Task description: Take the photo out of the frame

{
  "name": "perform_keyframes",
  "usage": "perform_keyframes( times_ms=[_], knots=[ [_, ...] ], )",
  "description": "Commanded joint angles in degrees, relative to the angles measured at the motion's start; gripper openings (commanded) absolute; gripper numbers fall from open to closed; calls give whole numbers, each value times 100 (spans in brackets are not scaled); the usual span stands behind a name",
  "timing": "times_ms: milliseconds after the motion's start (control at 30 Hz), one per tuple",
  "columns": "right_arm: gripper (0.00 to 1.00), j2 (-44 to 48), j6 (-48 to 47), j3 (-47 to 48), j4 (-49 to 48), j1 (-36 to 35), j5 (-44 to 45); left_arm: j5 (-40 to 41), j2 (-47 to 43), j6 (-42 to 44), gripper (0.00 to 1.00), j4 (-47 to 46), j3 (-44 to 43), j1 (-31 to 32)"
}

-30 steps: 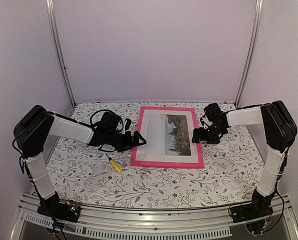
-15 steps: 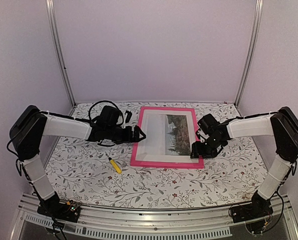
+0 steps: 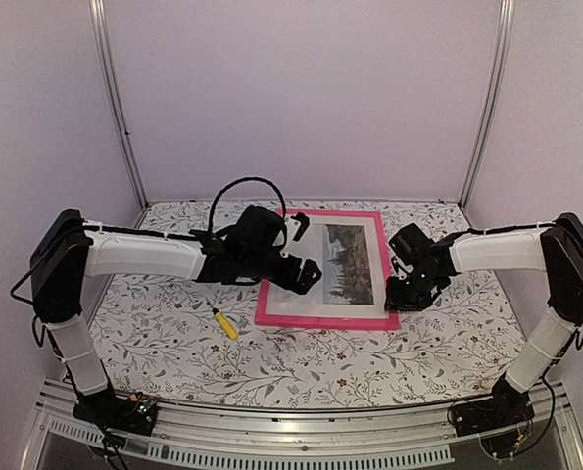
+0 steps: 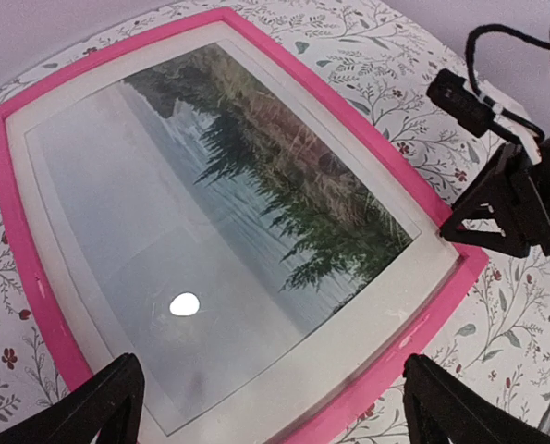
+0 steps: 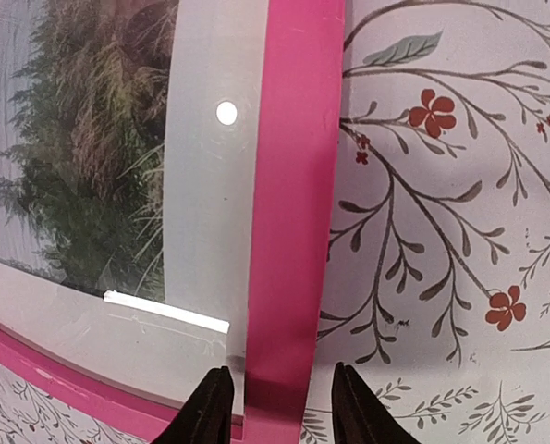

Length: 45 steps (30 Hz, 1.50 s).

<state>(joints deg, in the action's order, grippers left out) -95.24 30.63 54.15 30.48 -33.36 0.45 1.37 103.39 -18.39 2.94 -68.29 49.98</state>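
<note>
While left fingers [image 4: 99, 407] gape wide, right fingers [image 5: 210, 412] straddle the frame [image 5: 288, 231].

yellow tool [image 3: 224, 324] lies on floral tablecloth [image 3: 369, 362].

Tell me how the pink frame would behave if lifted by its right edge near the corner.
The frame will probably stay stiff: its pink border looks straight and solid. Lifted at the edge the right fingers straddle, this wide flat thing would likely tilt and swing. Glare spots suggest a smooth, possibly breakable front.
</note>
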Motion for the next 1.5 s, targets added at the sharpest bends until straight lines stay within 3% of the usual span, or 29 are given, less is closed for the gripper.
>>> perform_keyframes(
  times_ms=[0,267,567,733,1167,1467],
  knots=[
    [36,-234,-8,297,25,-70,152,1064,453,1043,99,506,-486,741],
    [18,-304,-56,504,175,-129,160,2019,1380,2086,99,785,-1209,1633],
    [6,-278,-66,911,603,-145,365,2175,1772,2741,100,751,-1402,2145],
    [3,-220,-49,1225,911,-149,394,2502,1976,2982,99,662,-1367,2321],
    [0,-43,10,1754,1435,-169,368,4308,2507,3869,99,111,-1599,2447],
    [0,-71,22,1906,1541,-190,379,5210,2631,5063,93,-1076,-1380,2523]
  ],
)
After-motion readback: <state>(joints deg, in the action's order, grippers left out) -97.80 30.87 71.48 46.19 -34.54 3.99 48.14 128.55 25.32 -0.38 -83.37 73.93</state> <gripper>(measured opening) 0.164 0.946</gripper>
